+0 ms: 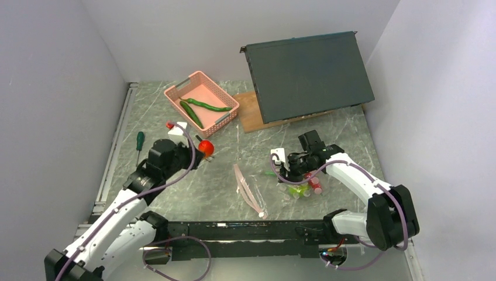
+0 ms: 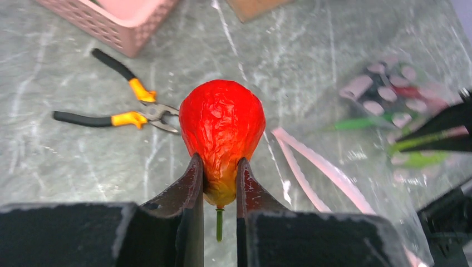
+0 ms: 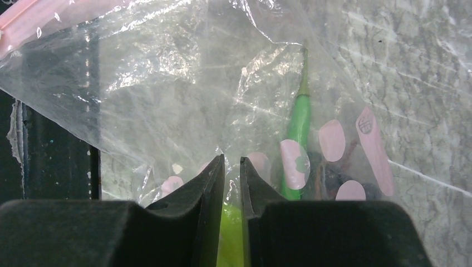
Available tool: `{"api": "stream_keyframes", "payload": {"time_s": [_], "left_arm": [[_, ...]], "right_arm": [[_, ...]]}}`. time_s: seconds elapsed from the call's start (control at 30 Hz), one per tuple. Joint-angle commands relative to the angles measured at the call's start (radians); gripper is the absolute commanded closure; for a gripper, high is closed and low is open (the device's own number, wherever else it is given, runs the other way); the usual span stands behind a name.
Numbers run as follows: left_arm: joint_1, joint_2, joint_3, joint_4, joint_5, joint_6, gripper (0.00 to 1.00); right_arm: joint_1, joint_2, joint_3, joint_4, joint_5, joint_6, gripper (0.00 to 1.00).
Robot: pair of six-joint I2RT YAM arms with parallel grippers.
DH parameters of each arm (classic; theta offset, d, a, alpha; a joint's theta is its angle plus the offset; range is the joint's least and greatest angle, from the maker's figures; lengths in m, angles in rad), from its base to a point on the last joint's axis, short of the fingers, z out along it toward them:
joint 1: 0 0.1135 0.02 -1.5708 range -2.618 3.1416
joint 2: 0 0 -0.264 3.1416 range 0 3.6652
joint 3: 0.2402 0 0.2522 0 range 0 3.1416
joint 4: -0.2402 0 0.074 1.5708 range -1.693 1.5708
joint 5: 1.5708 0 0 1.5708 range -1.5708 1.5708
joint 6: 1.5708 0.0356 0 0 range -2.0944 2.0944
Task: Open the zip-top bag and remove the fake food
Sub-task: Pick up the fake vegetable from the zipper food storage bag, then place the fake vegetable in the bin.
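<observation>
My left gripper is shut on the narrow stem end of a red fake fruit and holds it above the table, left of centre. The clear zip-top bag lies mid-table, its pink zip strip open toward the left. My right gripper stands at the bag's far end, its jaws nearly together with nothing between them. Inside the bag I see a thin green piece and a dark piece. A green cucumber and a long green pepper lie in the basket.
The pink basket stands at the back left. Orange-handled pliers lie on the table below the left gripper. A green-handled screwdriver is by the left wall. A dark panel leans over a wooden board at the back.
</observation>
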Motion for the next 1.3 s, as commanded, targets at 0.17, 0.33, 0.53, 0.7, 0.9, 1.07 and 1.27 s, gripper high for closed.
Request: {"api": "stream_keyframes", "payload": {"time_s": [0.17, 0.33, 0.53, 0.7, 0.9, 1.07, 1.27], "left_arm": [[0.223, 0.220, 0.178, 0.197, 0.044, 0.022, 1.00], [0.288, 0.415, 0.306, 0.212, 0.040, 0.059, 1.00], [0.346, 0.592, 0.443, 0.220, 0.058, 0.085, 1.00], [0.362, 0.727, 0.560, 0.183, 0.089, 0.097, 1.00], [0.369, 0.886, 0.682, 0.125, 0.129, 0.103, 1.00], [0.378, 0.980, 0.747, 0.088, 0.139, 0.103, 1.00], [0.388, 1.059, 0.803, 0.049, 0.182, 0.100, 0.75]], "right_arm": [[-0.004, -0.051, 0.042, -0.031, -0.021, -0.046, 0.80], [-0.005, -0.064, 0.034, -0.030, -0.013, -0.057, 0.79], [-0.007, -0.073, 0.030, -0.026, -0.003, -0.063, 0.78], [-0.005, -0.079, 0.026, -0.027, 0.003, -0.068, 0.78], [-0.004, -0.077, 0.023, -0.024, 0.010, -0.072, 0.77], [-0.005, -0.075, 0.021, -0.022, 0.018, -0.075, 0.77], [-0.002, -0.066, 0.020, -0.025, 0.023, -0.081, 0.77]]}}
